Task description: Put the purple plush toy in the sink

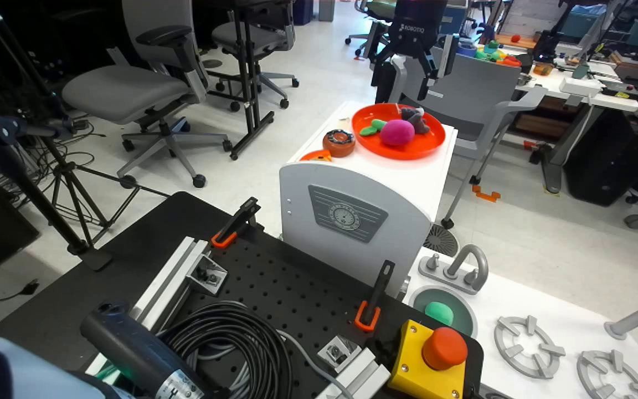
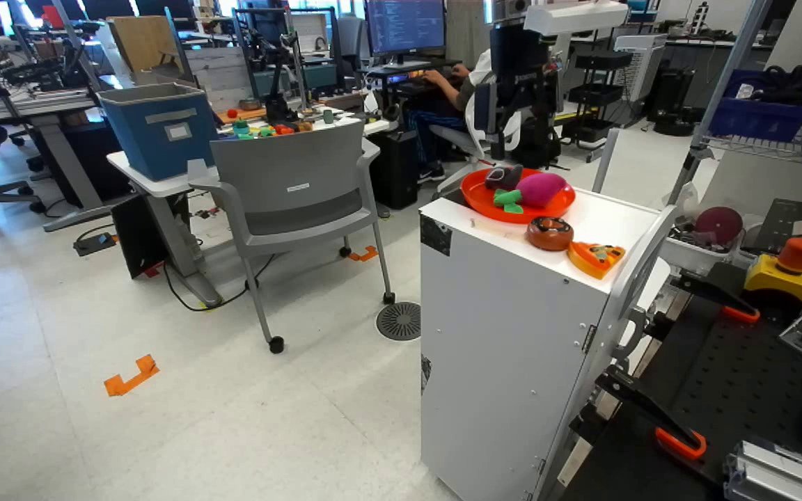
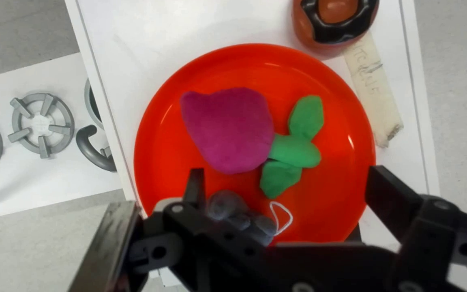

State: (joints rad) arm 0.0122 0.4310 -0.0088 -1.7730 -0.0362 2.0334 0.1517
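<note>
Jaws gape empty over the plate near the tabletop's edge; reaching the purple plush toy could snag the grey toy, perhaps under one finger.

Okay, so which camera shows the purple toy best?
The wrist view: the purple toy looks largest there, seen from above with nothing covering it. Both exterior views show it small and at a slant, in the red dish.
</note>
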